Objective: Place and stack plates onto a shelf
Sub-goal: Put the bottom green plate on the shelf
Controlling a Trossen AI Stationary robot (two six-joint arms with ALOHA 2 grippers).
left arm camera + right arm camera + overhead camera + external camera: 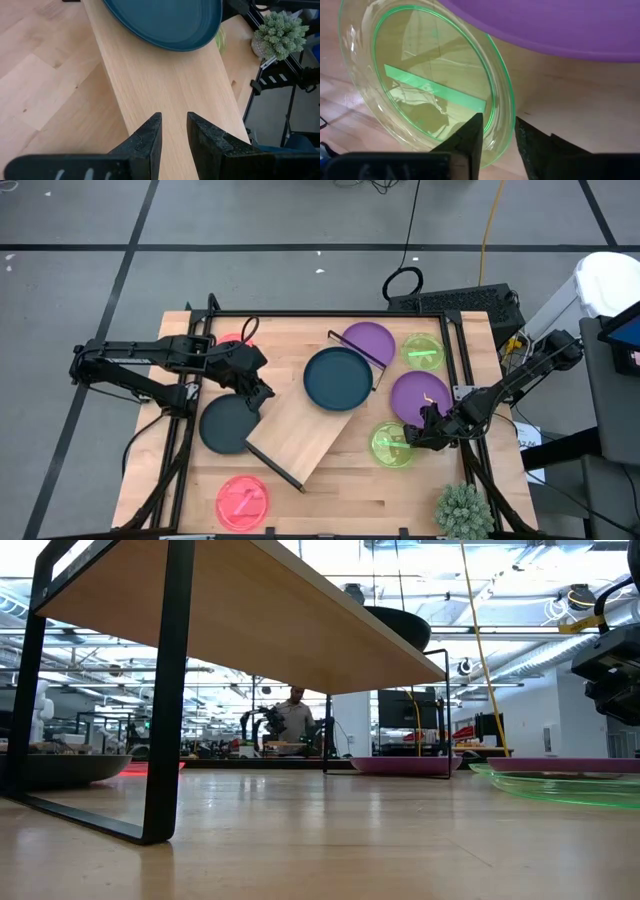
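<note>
Shelf on wooden table | person behind | left fingers slightly apart | right fingers straddle green plate rim

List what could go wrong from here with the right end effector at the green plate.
1. The right end effector straddles only the thin rim of the lime-green plate, so the grip could slip.
2. The purple plate sits right beside it; lifting may nudge it.
3. The shelf lies skewed with a dark teal plate near one end; placing another could crowd it.

Left hand fingers slightly parted, empty; right hand low, fingers narrowly apart.
</note>
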